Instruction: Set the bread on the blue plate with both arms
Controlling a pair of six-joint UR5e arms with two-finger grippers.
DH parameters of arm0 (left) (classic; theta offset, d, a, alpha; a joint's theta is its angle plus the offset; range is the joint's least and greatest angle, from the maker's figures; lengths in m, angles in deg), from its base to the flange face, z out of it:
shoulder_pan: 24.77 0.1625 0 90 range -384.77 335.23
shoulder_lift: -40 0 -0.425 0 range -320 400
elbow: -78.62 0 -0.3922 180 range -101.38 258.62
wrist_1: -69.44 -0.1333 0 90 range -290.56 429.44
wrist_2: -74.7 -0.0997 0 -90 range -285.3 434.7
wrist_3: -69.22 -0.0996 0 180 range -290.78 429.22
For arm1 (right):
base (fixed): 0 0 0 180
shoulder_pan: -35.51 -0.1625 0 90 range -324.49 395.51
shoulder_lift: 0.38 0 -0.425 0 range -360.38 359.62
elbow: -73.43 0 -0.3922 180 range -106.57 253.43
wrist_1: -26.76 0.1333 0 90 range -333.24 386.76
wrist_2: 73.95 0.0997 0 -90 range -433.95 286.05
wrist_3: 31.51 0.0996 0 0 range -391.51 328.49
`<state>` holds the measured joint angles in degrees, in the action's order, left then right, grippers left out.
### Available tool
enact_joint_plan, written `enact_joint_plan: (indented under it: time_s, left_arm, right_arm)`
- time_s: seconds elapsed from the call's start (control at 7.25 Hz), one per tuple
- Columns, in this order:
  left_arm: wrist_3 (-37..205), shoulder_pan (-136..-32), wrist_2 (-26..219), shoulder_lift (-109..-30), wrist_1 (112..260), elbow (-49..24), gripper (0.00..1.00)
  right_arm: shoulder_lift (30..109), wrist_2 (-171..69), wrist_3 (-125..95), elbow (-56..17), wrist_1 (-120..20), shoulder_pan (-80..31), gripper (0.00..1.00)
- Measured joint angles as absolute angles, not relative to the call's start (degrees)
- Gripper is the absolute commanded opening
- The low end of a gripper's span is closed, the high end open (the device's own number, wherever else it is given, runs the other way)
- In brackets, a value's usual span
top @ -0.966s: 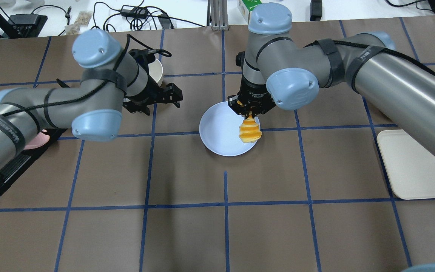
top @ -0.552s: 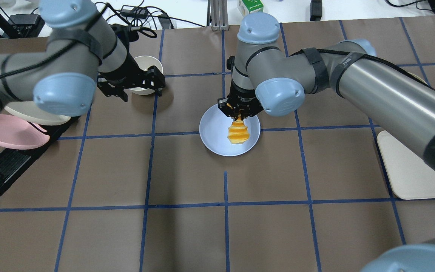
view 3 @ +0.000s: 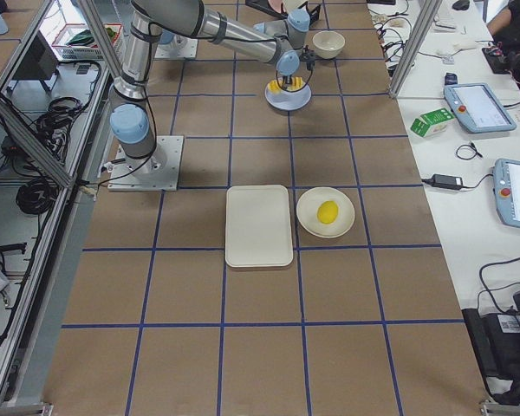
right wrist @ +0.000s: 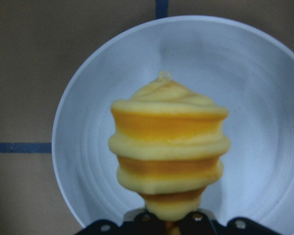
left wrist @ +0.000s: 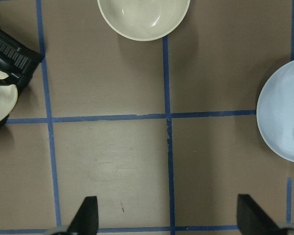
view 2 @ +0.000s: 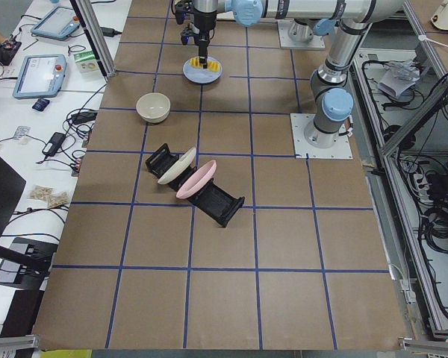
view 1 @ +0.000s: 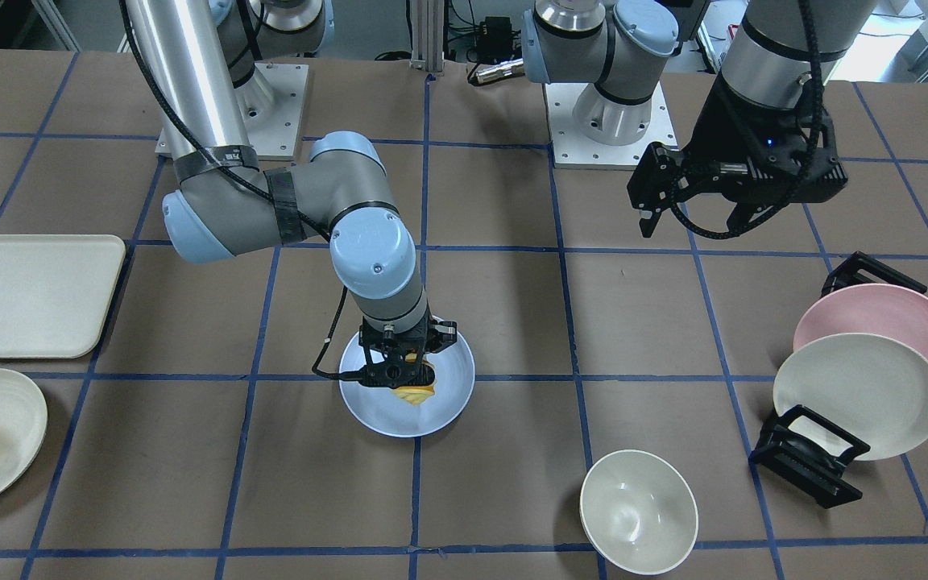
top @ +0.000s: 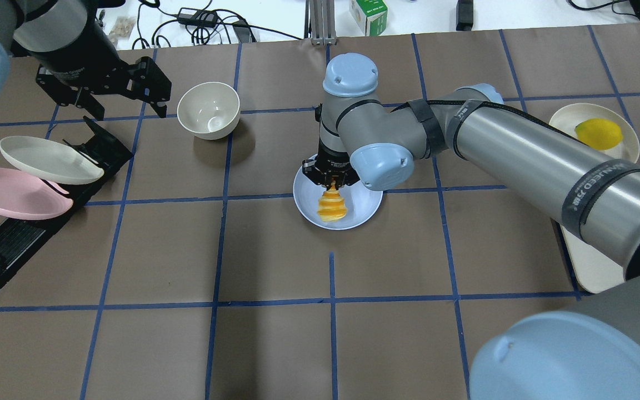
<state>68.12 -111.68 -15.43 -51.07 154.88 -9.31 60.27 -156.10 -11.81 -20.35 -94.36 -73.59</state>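
Observation:
The blue plate [top: 363, 213] lies at the table's middle; it also shows in the front view [view 1: 452, 393], the right wrist view [right wrist: 264, 93] and at the right edge of the left wrist view [left wrist: 279, 122]. My right gripper [top: 331, 179] [view 1: 403, 369] is shut on one end of the bread [top: 332, 206] [view 1: 416, 394] [right wrist: 169, 156]. The bread hangs end-down low over the plate's middle. I cannot tell whether it touches the plate. My left gripper [top: 127, 105] [view 1: 689, 221] [left wrist: 169, 220] is open and empty, raised well away from the plate at the far left.
A white bowl [top: 209, 114] stands left of the blue plate. A black rack holds a cream plate [top: 48, 160] and a pink plate [top: 14, 193] at the left. A cream tray [view 1: 29, 294] and a lemon [top: 598, 133] on a white plate are at the right.
My left arm has drawn back to the far left, away from the blue plate. My right gripper has moved the bread left and lower, from the plate's right rim to over its middle.

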Motion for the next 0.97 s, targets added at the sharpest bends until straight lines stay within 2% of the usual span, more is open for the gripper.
enact_joint_plan:
  time_s: [0.14,0.28,0.41,0.55,0.97]
  left_arm:
    - [69.3,-112.0,-13.8,-51.6,154.9,-9.1,1.00]
    - [69.8,-112.5,-12.8,-52.0,154.9,-9.1,1.00]
    - [69.9,-113.0,-12.7,-52.2,155.0,-9.3,1.00]
    - [69.9,-113.3,-13.1,-52.1,154.8,-9.6,1.00]
    - [69.6,-112.8,-15.8,-51.0,155.0,-9.4,1.00]
  right_arm:
    - [60.0,-156.1,-11.7,-20.5,-94.6,-73.6,0.40]
    - [59.8,-156.2,-11.7,-20.5,-94.6,-73.6,0.58]
    - [59.7,-156.2,-11.7,-20.5,-94.7,-73.6,0.86]
    - [59.7,-156.3,-11.6,-20.6,-94.7,-73.6,1.00]
    - [60.4,-156.4,-11.3,-20.5,-94.5,-73.6,1.00]
